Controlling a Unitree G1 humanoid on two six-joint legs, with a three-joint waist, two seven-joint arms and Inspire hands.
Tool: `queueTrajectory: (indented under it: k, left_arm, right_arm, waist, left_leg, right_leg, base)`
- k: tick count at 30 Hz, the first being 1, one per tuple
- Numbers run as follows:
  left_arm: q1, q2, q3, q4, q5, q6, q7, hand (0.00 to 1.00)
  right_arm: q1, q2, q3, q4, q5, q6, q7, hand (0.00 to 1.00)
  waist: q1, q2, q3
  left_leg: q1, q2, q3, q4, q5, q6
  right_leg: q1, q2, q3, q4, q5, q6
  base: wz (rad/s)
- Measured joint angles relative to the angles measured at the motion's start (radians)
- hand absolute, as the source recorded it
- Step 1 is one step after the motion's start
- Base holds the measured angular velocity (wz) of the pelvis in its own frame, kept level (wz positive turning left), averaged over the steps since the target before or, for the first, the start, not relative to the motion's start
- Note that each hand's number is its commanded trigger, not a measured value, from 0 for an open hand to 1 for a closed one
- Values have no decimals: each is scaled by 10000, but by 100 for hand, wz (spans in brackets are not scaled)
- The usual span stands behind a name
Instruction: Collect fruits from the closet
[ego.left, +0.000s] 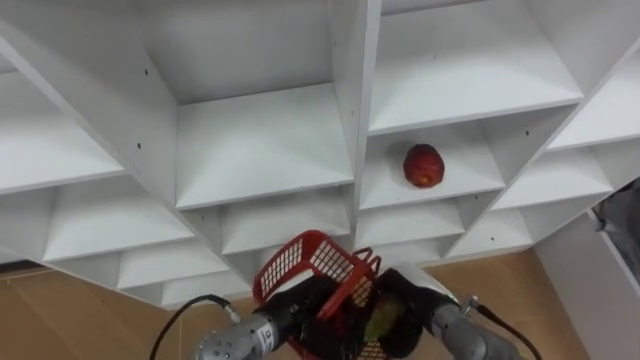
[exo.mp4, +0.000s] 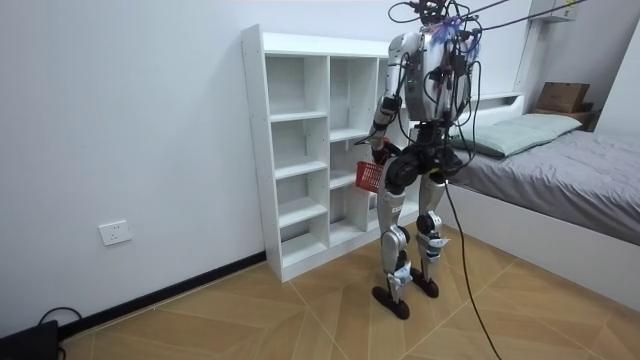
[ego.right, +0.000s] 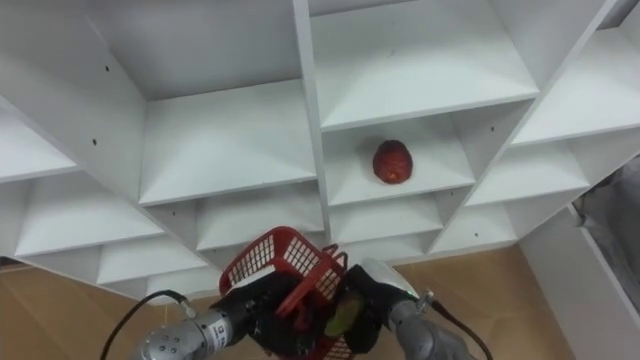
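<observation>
A red fruit (ego.left: 424, 165) lies on a middle shelf of the white closet (ego.left: 260, 150), right of the centre upright. Below it, at waist height, my left hand (ego.left: 300, 308) is shut on the rim of a red mesh basket (ego.left: 312, 260). My right hand (ego.left: 402, 298) reaches into the basket from the right, its fingers shut beside a yellow-green fruit (ego.left: 383, 322). In the room view I stand upright facing the closet (exo.mp4: 300, 150), the basket (exo.mp4: 369, 176) held before my waist. The basket's inside is mostly hidden by both hands.
The other shelves in view are bare. A wooden floor (ego.left: 60, 310) shows under the closet. A bed (exo.mp4: 560, 175) stands close on my right, and its white frame (ego.left: 600, 290) shows at the lower right of the left eye view.
</observation>
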Motion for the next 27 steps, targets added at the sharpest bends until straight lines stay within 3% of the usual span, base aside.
queueTrajectory:
  k: [17, 21, 22, 23, 24, 25, 27]
  left_arm:
    - [-223, -128, -187, -16, -20, -2, -457, 100]
    - [-234, -132, -371, -141, -475, -2, -591, 100]
    - [-233, -139, -385, -160, -677, -2, -696, 100]
    - [-234, -146, -385, -191, -810, -2, -755, 100]
    - [-235, -149, -385, -195, -873, -2, -764, 100]
    - [-235, -147, -383, -197, -987, -2, -795, 100]
    - [-237, -146, -386, -200, -1061, -1, -894, 100]
  right_arm:
    - [-49, 126, -1, 99, -3, 1, 24, 100]
    - [-58, 127, 1, 106, 0, -2, 23, 100]
    - [-69, 129, 1, 106, 0, -9, 21, 84]
    - [-87, 130, -2, 106, 0, -58, 20, 58]
    - [-100, 129, -2, 107, 0, -82, 18, 11]
    - [-137, 132, -2, 111, 0, -84, 7, 0]
    - [-258, 142, -3, 236, 24, -84, -2, 0]
  waist:
    - [1, 121, 1]
    - [10, 124, 3]
    - [35, 123, 3]
    - [56, 124, 3]
    - [66, 124, 3]
    - [84, 124, 3]
    - [109, 123, 3]
  left_leg:
    - [-18, -3, -14, 39, 0, 0]
    - [-19, -3, -14, 49, 1, 1]
    - [-19, -2, -15, 58, 1, 1]
    - [-19, 0, -15, 62, 1, 1]
    - [-19, 0, -13, 64, 1, 1]
    - [-19, 2, -12, 67, 1, 1]
    - [-19, 2, -13, 68, 1, 1]
  right_leg:
    - [-39, -13, 14, 140, -5, -5]
    - [-50, -13, 37, 161, -5, -5]
    - [-51, -11, 75, 169, -5, -5]
    - [-60, -6, 101, 179, -4, -6]
    - [-66, -3, 115, 183, -4, -7]
    - [-70, 1, 129, 194, -3, -7]
    - [-69, 2, 130, 196, -3, -7]
  base:
    - [0]
    - [0]
    - [0]
    - [0]
    - [-4]
    - [0]
    - [0]
